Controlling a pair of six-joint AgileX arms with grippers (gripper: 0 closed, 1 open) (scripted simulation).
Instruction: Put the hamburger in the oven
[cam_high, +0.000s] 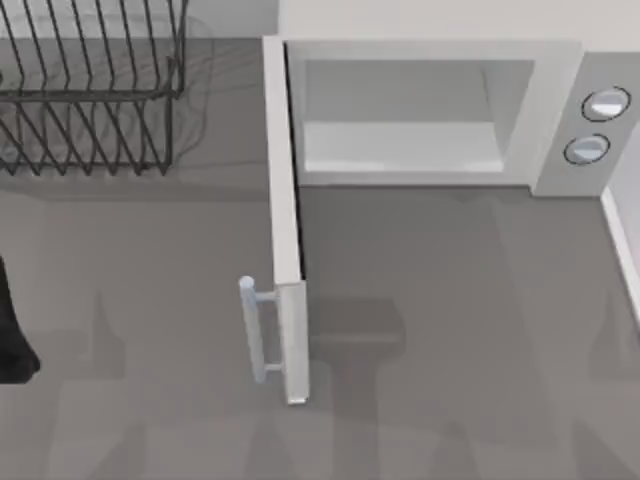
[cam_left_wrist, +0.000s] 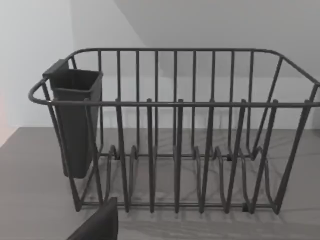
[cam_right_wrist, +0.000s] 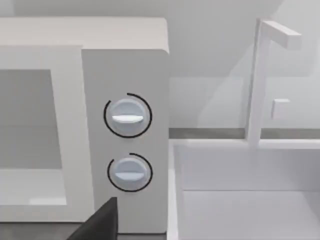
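A dark angled part of the left gripper juts into the left wrist view, and whether that gripper is open or closed cannot be told. It faces the black wire dish rack, well apart from it. A dark rectangular cup hangs on one end of the rack; the cup's inside is hidden. In the top view the black left arm sits at the table's left edge.

A like dark part of the right gripper shows in the right wrist view, its opening also impossible to judge. It is near the oven's two round silver knobs.

The white box-shaped oven stands at the back right of the grey table. Its side-hinged door is swung fully out toward the front, with the pale bar handle on its left face. The cavity's pale floor lies in plain sight. A white raised ledge is just beside the oven on its knob side.
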